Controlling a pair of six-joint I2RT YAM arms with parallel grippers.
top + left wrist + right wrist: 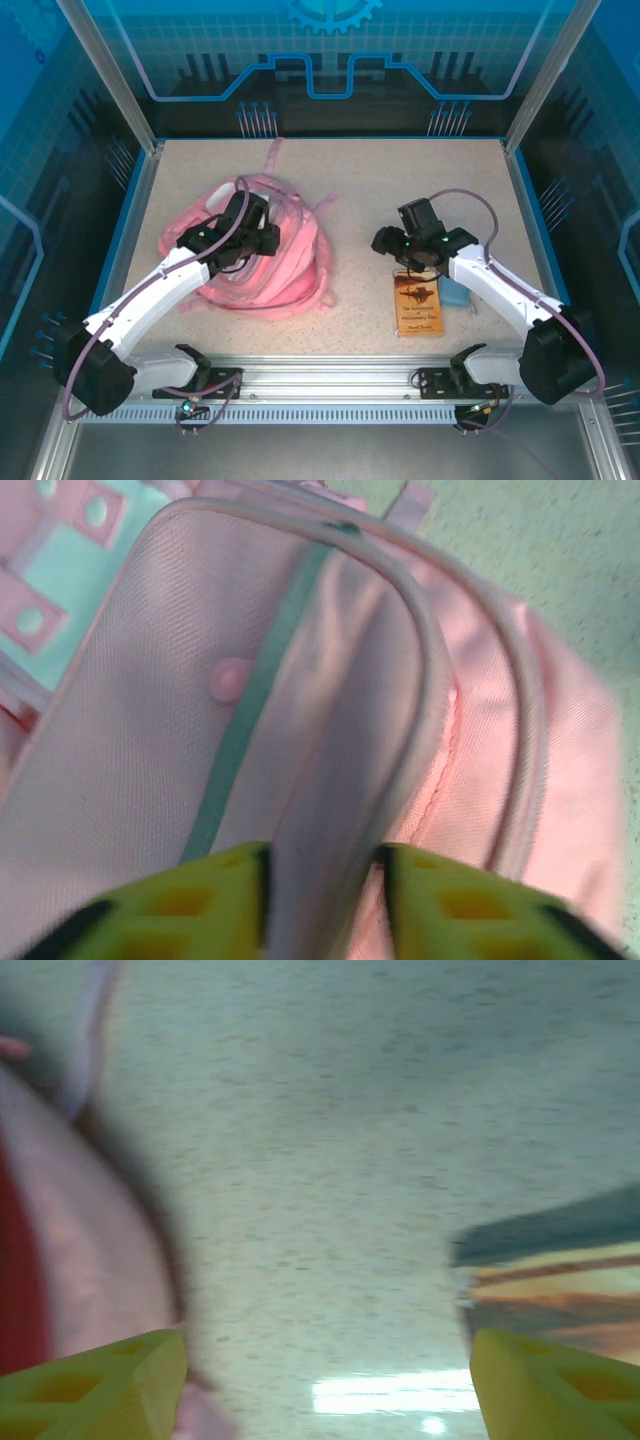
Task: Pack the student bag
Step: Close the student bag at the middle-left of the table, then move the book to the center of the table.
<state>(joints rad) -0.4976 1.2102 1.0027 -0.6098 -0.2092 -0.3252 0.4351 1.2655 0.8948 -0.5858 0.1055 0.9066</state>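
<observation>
Parting the soft pink fabric backpack [300,680] probably wants a deeper bite: left jaws stand half-apart astride its piped rim [437,710]; right jaws gape wide above speckled bench [350,1160], backpack at their left.

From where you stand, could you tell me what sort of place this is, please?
Probably a robot test cell: a speckled table walled by blue panels, aluminium posts at the corners.

The left gripper [255,238] hides part of the student bag [295,275]; print on the brown book [417,303] is small but legible.
</observation>
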